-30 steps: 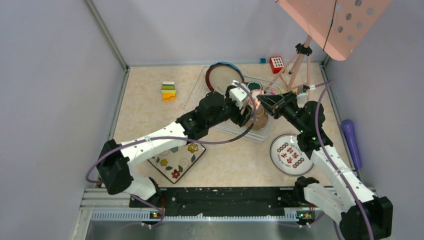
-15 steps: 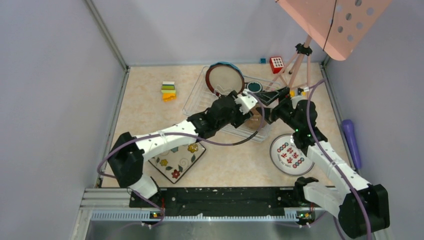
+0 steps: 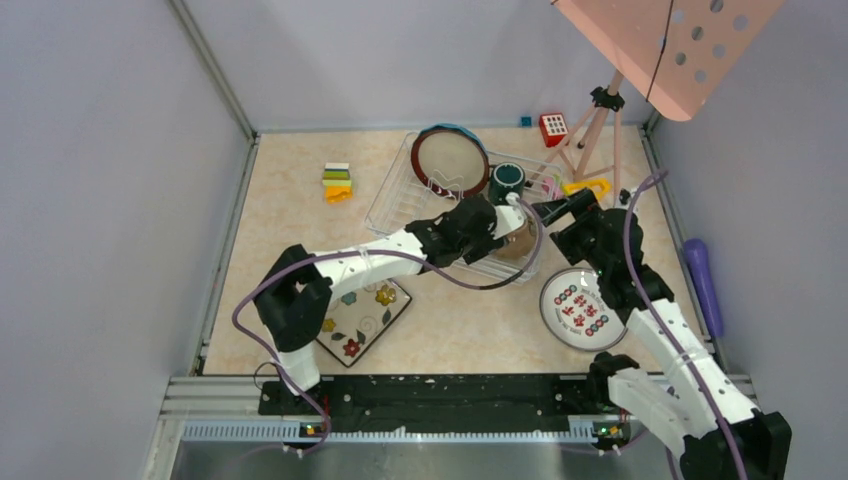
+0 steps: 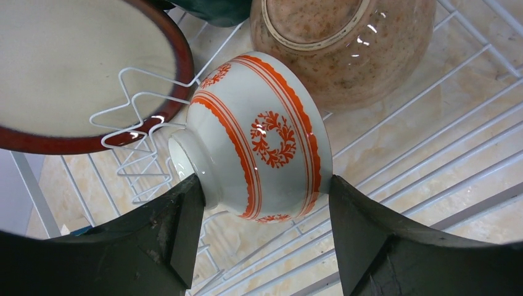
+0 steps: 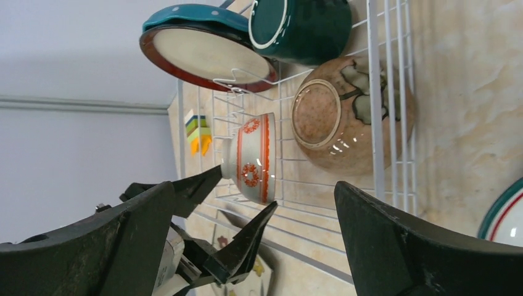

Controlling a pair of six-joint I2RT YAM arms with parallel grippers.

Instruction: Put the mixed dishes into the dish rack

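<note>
Fingers (image 4: 166, 234) of left claw (image 4: 265, 180) clamp red-white bowl (image 4: 259, 148) foot to rim. Bowl sits on its side between them, inside rack (image 5: 372, 61), just beside tan bowl (image 4: 345, 49). Right claw (image 5: 254, 184) is near, fingers wide apart, empty.

- The left arm (image 3: 350, 265) stretches from the lower left toward the frame centre. The left gripper (image 4: 262, 185) is clamped on the red-white bowl (image 4: 259, 139).
- The right arm (image 3: 655, 315) reaches up from the lower right. The right gripper (image 3: 548, 209) is spread wide and empty.
</note>
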